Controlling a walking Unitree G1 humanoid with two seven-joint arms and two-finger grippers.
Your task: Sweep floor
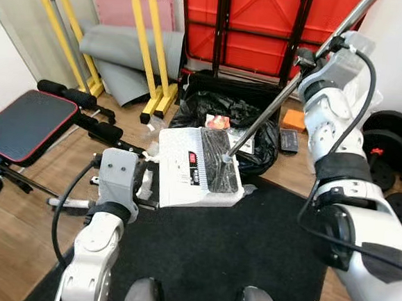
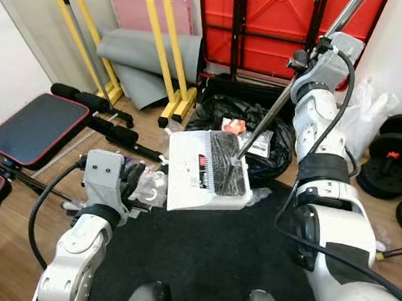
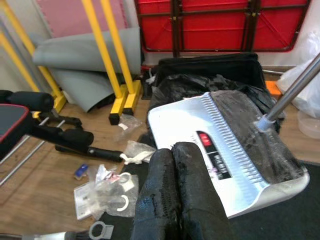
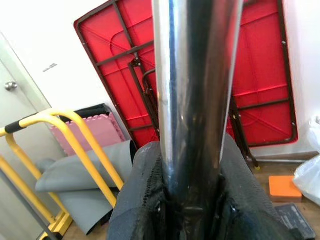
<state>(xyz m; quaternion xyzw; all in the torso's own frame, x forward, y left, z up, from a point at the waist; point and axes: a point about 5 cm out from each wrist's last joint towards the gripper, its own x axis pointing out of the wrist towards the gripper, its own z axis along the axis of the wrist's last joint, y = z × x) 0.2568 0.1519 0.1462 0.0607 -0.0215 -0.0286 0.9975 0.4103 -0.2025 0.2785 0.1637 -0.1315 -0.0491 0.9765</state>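
White sweeper (image 1: 198, 166) bears an unreadable red label; right gripper (image 4: 187, 200) jaws clamp its pole (image 1: 274, 107), left gripper (image 3: 175, 195) jaws closed.

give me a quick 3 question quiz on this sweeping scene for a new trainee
1. True or false: the right claw is shut on the metal pole of the sweeper.
2. Multiple choice: the white sweeper head is held up over A) the black mat, B) the red folded table, C) the weight bench.
3. Fill in: the scattered litter by the left claw lies on the ____ floor.

Key: 1 true; 2 A; 3 wooden.
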